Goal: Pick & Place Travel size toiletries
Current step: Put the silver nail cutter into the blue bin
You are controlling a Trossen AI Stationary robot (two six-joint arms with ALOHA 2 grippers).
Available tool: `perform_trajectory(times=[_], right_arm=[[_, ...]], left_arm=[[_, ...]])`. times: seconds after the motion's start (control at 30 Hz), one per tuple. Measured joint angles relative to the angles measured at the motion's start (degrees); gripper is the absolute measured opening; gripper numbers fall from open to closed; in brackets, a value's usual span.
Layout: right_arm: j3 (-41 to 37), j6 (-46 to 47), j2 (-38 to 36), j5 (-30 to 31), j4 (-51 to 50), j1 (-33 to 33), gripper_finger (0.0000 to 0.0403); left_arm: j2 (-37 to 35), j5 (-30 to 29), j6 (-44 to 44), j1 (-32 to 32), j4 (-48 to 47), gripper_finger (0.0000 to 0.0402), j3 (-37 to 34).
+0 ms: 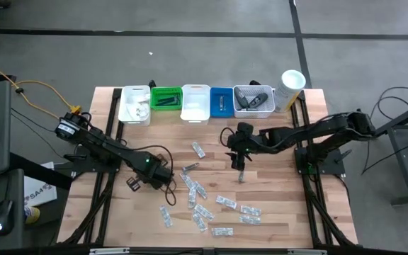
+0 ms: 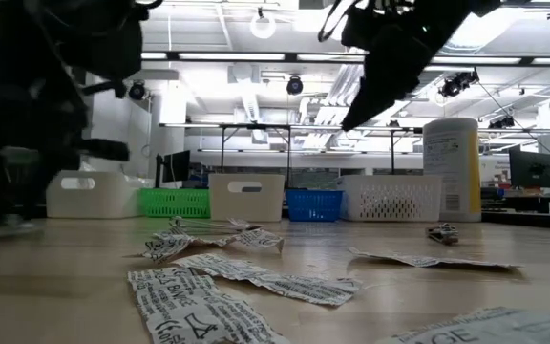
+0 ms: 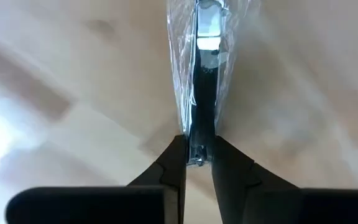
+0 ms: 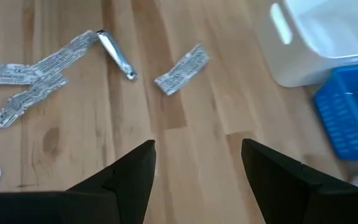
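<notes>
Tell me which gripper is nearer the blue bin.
Right. The right gripper hovers over the table just in front of the blue bin; the left gripper is far off toward the table's left side.

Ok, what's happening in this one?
The left hand has shut on a clear-wrapped razor near the table's left side. The right hand hangs open above the table's middle, holding nothing. Many printed sachets lie scattered across the wooden table. Along the far edge stands a row of bins, some already holding items.
</notes>
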Motion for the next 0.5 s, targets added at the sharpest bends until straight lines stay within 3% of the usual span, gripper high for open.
perform_trajectory(times=[0.17,0.3,0.5], right_arm=[[-8.04,-0.02,-0.01,0.08,12.59,1.38,0.0231],[-14.62,-1.27,0.19,-0.09,28.62,3.56,0.0231],[-24.98,-10.36,4.38,-0.20,55.07,7.29,0.0231]], left_arm=[[-0.04,-5.37,-1.02,1.58,8.20,0.0046,0.88],[-0.05,-9.35,-1.90,4.84,13.14,0.0046,0.84],[-0.08,-13.57,-1.89,9.79,23.26,0.0046,2.45]])
